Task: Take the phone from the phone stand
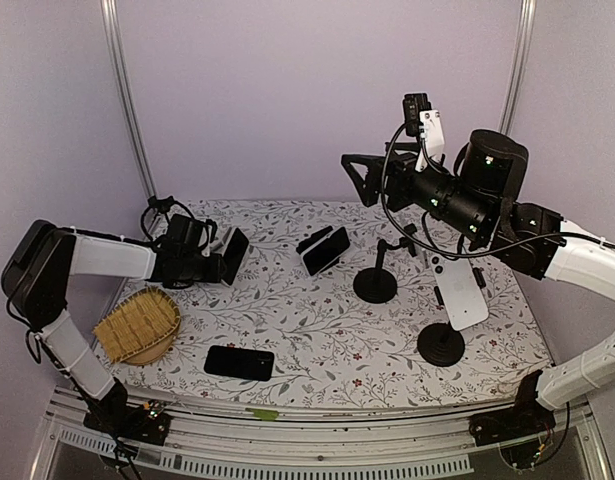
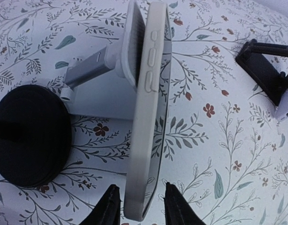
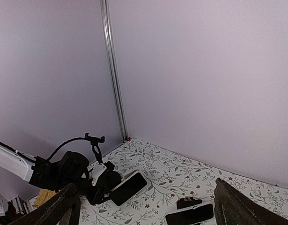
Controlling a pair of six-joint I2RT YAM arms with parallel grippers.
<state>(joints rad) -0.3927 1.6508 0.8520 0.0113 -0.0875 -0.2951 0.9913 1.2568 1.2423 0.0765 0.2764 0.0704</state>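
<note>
Left arm: it reaches low over the table from its base, forearm near level, wrist pointed at the phone stand [image 2: 90, 65]. My left gripper [image 2: 140, 207] sits at the stand's front, with one finger on each side of the phone's lower edge.

Left jaws: narrow. My fingertips [image 2: 108, 208] stand just beside the two flat faces of the phone [image 2: 151, 93]. A thin sliver of tablecloth seems to show on each side. I cannot tell whether the pads press the case or only flank it.

Right arm: lifted high, well to the right of the phone stand and far above it. The wrist is turned so its camera looks out mostly at the back wall, with the table and the stand low in its view.

Right gripper [image 1: 355, 178]: jaws spread wide, nothing between them.

Phone: it sits in the stand's white cradle, tilted back and propped off the table. From my left wrist I see it edge-on. It has a pale, cream-grey case with rounded corners and a row of raised side buttons along the edge facing me. The screen side is dark and glossy and reflects the leaf pattern of the cloth. The stand's silver arm slopes down from the back of the cradle to the table behind the phone.
</note>
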